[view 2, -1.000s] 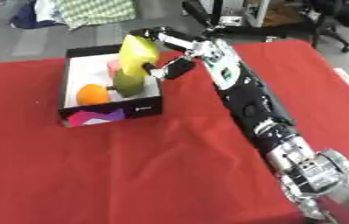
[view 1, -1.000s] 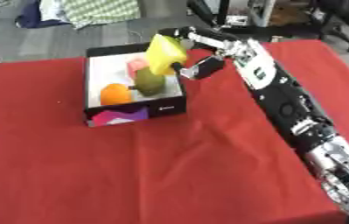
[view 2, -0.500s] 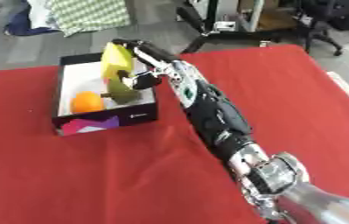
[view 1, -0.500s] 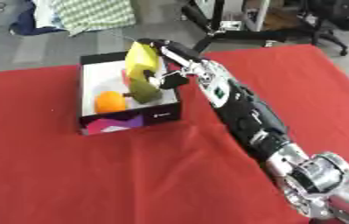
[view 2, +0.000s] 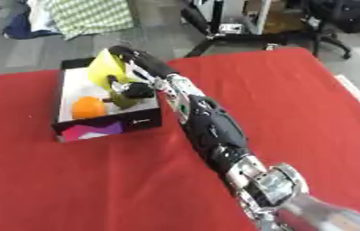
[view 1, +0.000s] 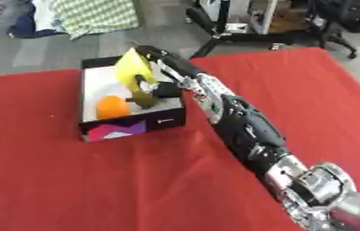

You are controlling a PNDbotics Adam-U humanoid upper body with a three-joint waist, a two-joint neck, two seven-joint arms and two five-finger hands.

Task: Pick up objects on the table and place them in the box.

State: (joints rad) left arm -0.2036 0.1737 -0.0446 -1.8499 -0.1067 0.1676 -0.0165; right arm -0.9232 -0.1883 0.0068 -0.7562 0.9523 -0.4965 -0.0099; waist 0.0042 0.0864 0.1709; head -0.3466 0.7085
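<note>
A black box (view 1: 132, 128) with a white inside stands at the back left of the red table (view 1: 96, 180). In it lie an orange ball (view 1: 112, 107) and a dark olive thing (view 1: 144, 99). My right arm stretches from the lower right corner up to the box. My right hand (view 1: 169, 72) is over the box's right half, fingers and thumb curled round a yellow thing (view 1: 133, 69) that stands tilted above the olive one. Whether the yellow thing touches the box floor is hidden. My left hand shows in no view.
Beyond the table's far edge there is grey floor with a heap of checked cloth (view 1: 92, 13), black stand legs (view 1: 214, 40) and a chair (view 1: 348, 18). Red cloth stretches bare to the left, front and right of the box.
The camera has swung, shifting the whole picture. My right hand has carried the yellow thing further left and lower over the box, still holding it.
</note>
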